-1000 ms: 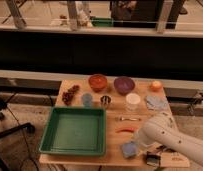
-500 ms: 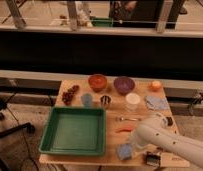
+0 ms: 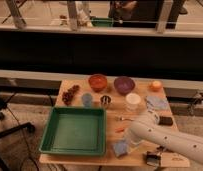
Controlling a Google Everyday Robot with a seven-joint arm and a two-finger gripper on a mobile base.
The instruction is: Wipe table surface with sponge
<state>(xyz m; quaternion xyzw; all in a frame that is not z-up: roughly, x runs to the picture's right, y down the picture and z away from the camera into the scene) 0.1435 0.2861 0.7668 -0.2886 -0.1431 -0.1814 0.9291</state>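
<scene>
The claw [image 3: 129, 148] is low at the desk's [image 3: 75, 162] front edge, pressing the blue sponge [image 3: 120, 148]; its spread I cannot tell. Wiping is underway; next, a flat sideways sweep.

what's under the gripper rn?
The gripper sits at the table's front edge, over the light blue sponge. The sponge's right part and the tabletop beneath are covered.

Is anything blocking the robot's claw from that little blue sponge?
Nothing visible does. The gripper hangs right at the small light-blue sponge on the wooden table, near the front edge, beside the green plastic tray.
</scene>
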